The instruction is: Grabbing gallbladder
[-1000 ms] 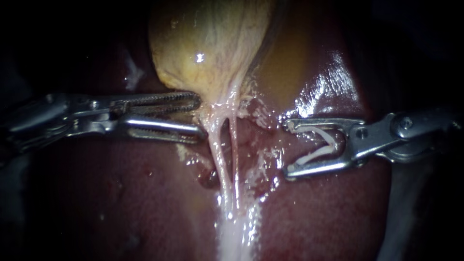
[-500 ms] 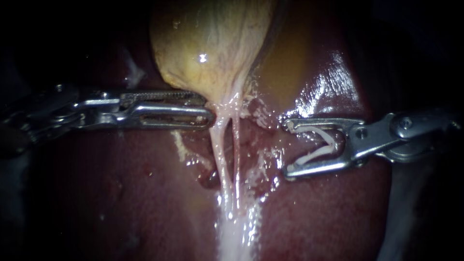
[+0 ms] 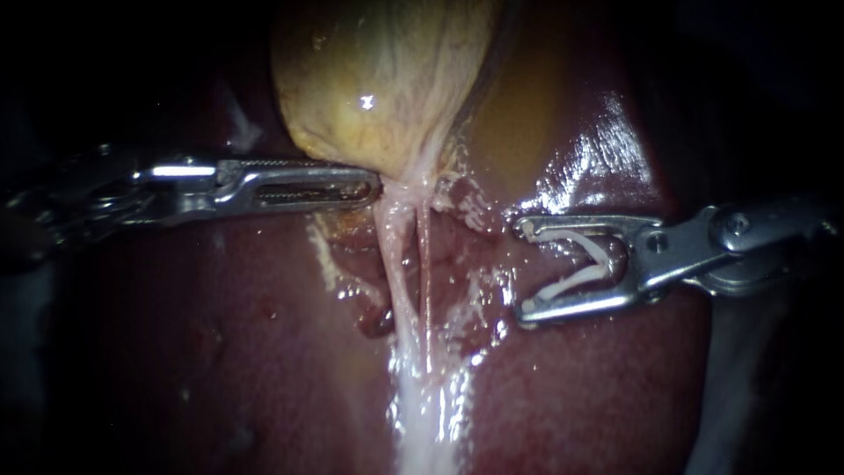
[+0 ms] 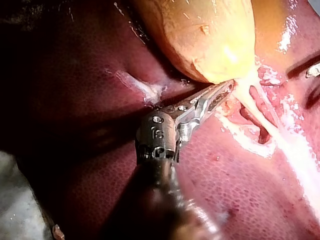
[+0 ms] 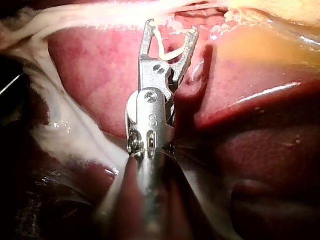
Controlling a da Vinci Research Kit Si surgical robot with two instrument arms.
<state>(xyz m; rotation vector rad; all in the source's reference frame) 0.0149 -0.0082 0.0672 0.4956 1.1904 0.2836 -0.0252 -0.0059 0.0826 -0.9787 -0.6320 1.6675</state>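
Left instrument (image 3: 374, 186) shaft dim, 9 o'clock; jaws clamped on gallbladder (image 3: 378, 79) | right instrument (image 3: 525, 268), 3 o'clock, holding 1 clip (image 3: 576, 280) | 2 tubes (image 3: 400, 281)

We count two instruments: the left instrument (image 3: 374, 186) and the right instrument (image 3: 525, 268). We count one clip (image 3: 576, 280), a white one, seated in the right instrument's tip. There is one gallbladder (image 3: 378, 79), right at the left instrument's tip, and one liver (image 3: 220, 334) under both. Between the two tips we count two tubes: the tube nearer the left instrument (image 3: 393, 264) and the tube nearer the right instrument (image 3: 425, 264). Both tubes bear no clip, so our clip total is one.
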